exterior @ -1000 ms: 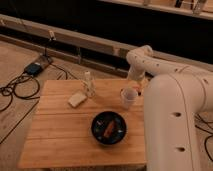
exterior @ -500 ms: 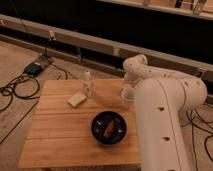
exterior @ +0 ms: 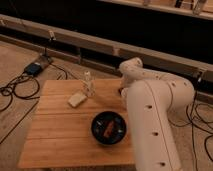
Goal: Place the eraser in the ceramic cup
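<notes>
The eraser [exterior: 77,99], a pale off-white block, lies on the wooden table [exterior: 60,135] at its left rear. The ceramic cup is hidden behind my white arm [exterior: 155,115], which fills the right side of the view. My gripper [exterior: 122,91] is at the arm's end over the right rear of the table, mostly covered by the arm. It is well to the right of the eraser and apart from it.
A slim clear bottle [exterior: 88,84] stands just right of the eraser. A wide black bowl [exterior: 109,127] with items inside sits at the table's front middle. Cables and a blue box [exterior: 34,68] lie on the floor to the left. A dark wall runs behind.
My arm has swung nearer and leftwards, and it now covers the cup that showed before. The eraser, bottle and bowl have not moved.
</notes>
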